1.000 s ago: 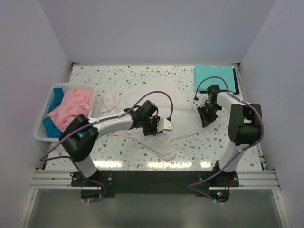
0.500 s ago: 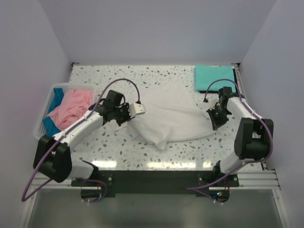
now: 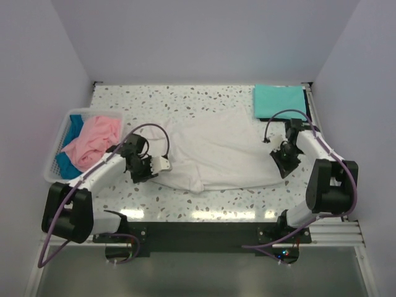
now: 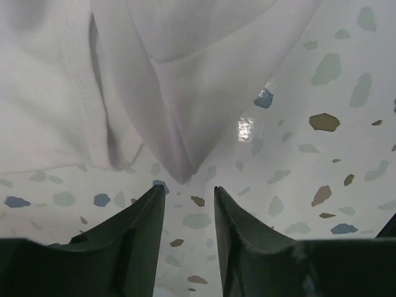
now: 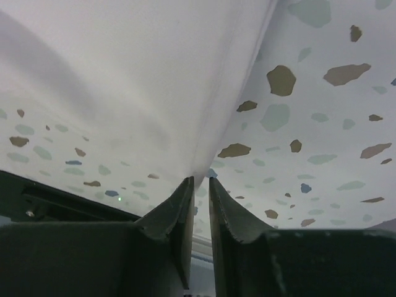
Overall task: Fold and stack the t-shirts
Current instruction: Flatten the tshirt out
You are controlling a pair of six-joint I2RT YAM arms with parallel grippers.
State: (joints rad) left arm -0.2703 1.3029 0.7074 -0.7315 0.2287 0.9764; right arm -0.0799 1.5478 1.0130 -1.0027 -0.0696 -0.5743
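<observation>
Spread is widening: having dragged the white shirt (image 3: 216,151) leftward, your left gripper (image 4: 189,192) is sitting parted, empty; right gripper (image 5: 198,180) is pinching the opposite edge. Folding is nearing.

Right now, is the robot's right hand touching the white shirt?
Touching. In the right wrist view the white shirt narrows to a taut corner that runs in between the nearly closed fingertips of the right hand.

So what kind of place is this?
More likely a robot test booth than a laundry: plain walls box in a speckled table, the left arm and right arm are bolted at its near edge, and a white t-shirt, a folded teal t-shirt and a basket look staged for practice.
</observation>
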